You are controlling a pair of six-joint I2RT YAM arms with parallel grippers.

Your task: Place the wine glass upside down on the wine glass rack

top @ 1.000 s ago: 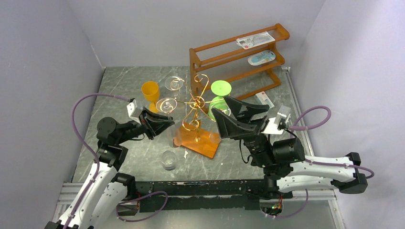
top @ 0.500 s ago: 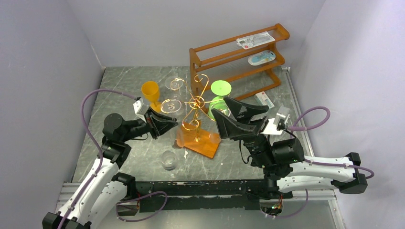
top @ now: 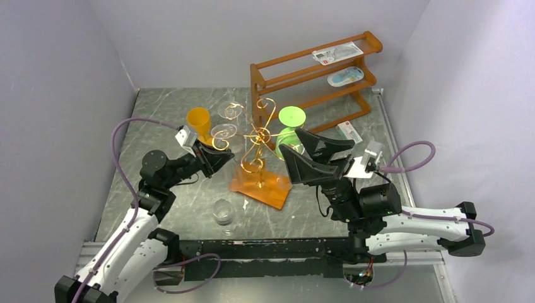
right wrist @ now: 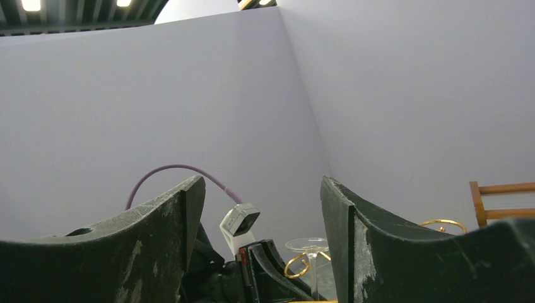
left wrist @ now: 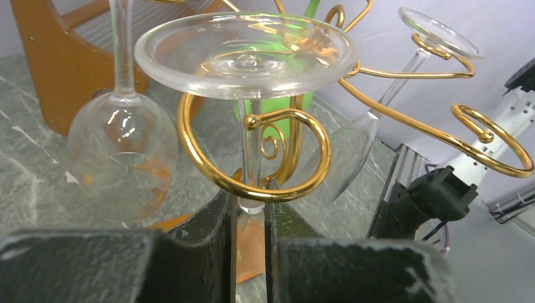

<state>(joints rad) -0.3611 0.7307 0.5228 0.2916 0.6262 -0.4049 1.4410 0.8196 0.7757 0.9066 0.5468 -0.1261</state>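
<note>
Since the earlier frames, the left gripper (top: 221, 156) had been carried forward and down toward the wine glass rack (top: 268, 189), and the wine glass (left wrist: 246, 53) had been brought in with it. The glass was held upside down, its stem pinched between the left jaws just below one of the rack's gold curls. In the left wrist view the stem was seen threaded through that curl, with the round foot above the wire. Whether the foot was already bearing on the wire could not be told. The hanging step was therefore judged to be nearly done. What was called for next was a slight lowering until the foot was caught by the curl. The jaws would then be eased apart and drawn back low, so that neither the curl nor the other clear glass (left wrist: 123, 151) hung just beside it was knocked. Further right, the right gripper (right wrist: 263, 183) was held raised beside the rack with its jaws spread wide and nothing between them, and no part in this step was expected of it. On the wooden shelf (top: 256, 79) behind, flat packets (top: 337, 53) with red marks were noted, but their print was too small to be read.
</note>
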